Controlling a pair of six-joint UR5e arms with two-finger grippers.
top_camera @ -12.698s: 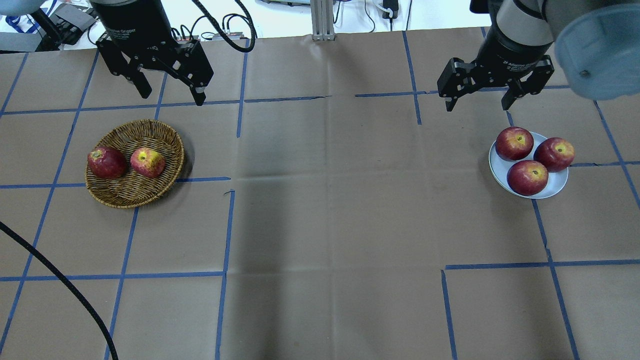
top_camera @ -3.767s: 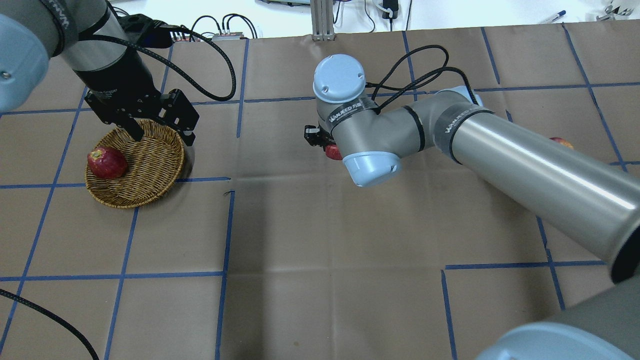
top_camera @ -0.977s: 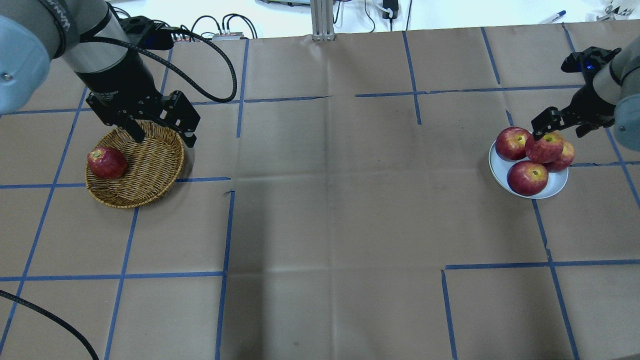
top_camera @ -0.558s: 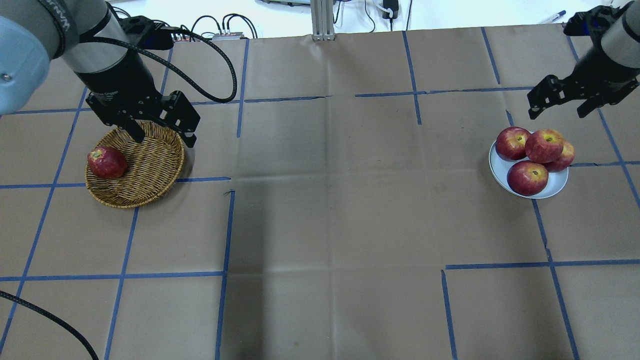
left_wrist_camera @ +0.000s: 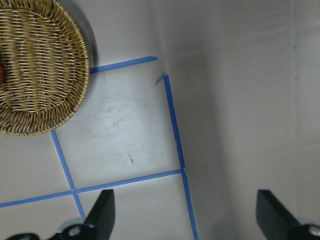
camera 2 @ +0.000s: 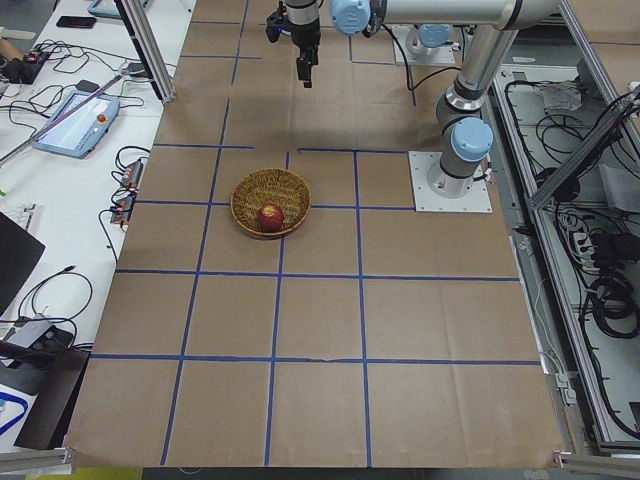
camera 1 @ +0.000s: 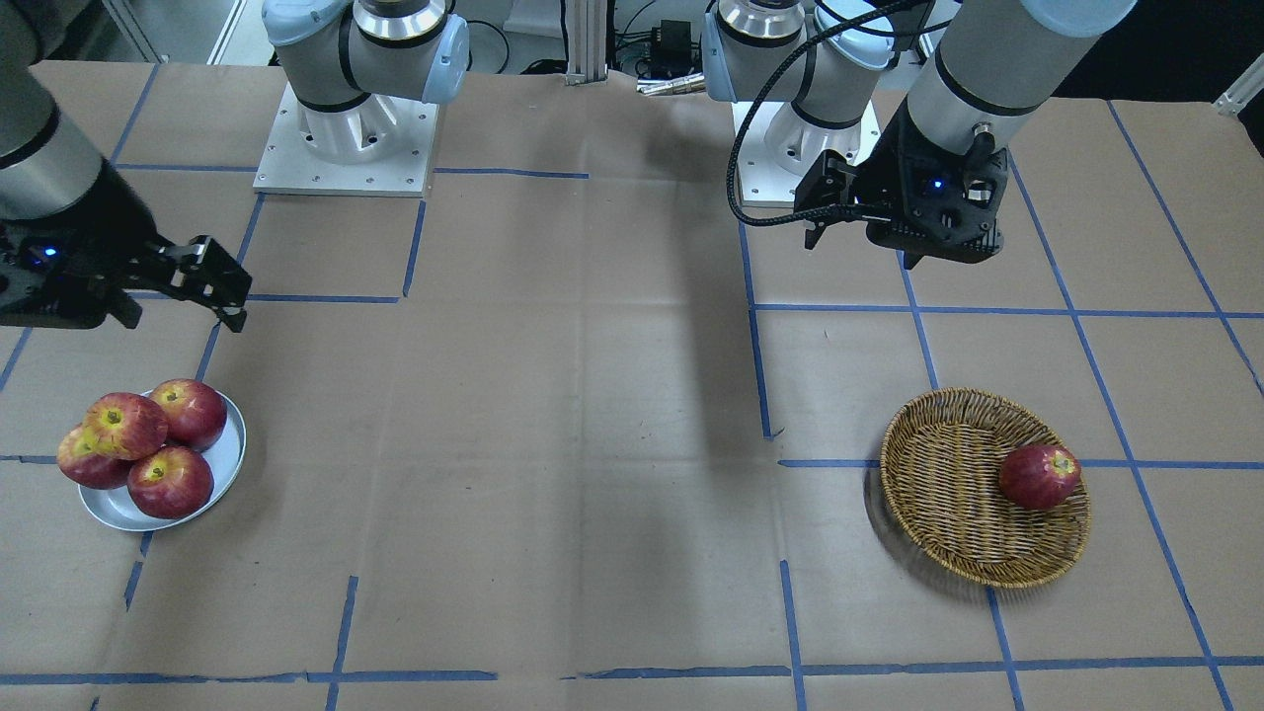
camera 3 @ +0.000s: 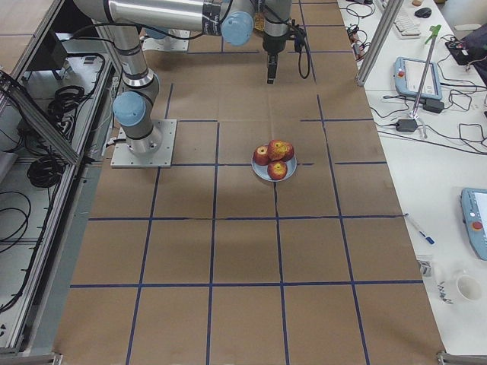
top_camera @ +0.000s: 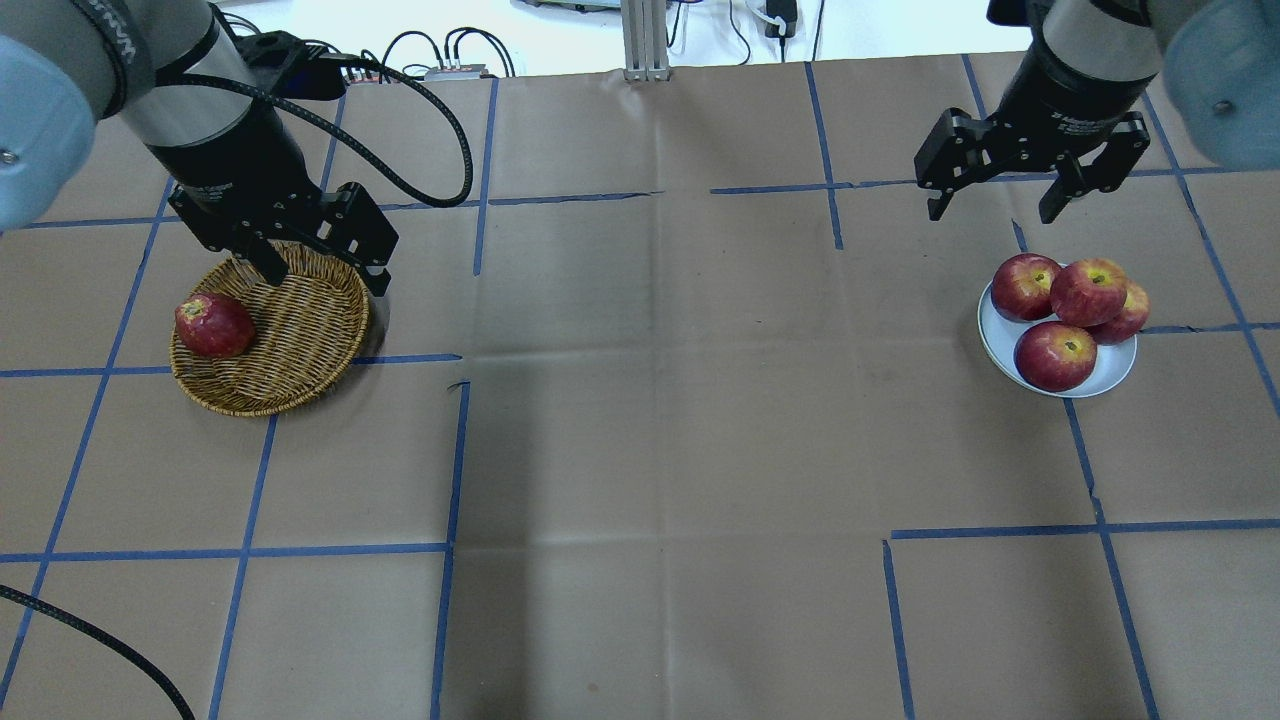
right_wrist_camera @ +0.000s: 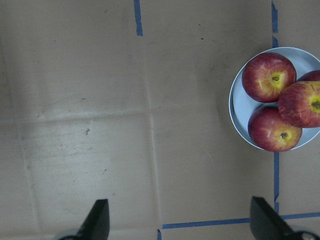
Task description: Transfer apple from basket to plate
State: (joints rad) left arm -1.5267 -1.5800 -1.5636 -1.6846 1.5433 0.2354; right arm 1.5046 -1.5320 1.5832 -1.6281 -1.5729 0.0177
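Apple (top_camera: 1088, 291) on the plate (top_camera: 1112, 376), perched on top of three dark red apples (top_camera: 1055, 357) and touching them, yellow stem dimple up, leaning toward no clear side

Right gripper (top_camera: 992, 213) raised over the table near the plate, off to one side and apart from it; fingers spread wide, nothing between them, plate and fruit at the edge of the right wrist view

Basket (top_camera: 300, 340) well apart from the plate, at the other end of the table, with one dark red apple (top_camera: 213, 325) against its wall

Left gripper (top_camera: 326, 281) likewise far from the plate, raised high above the table, released and empty, fingers wide apart in the left wrist view
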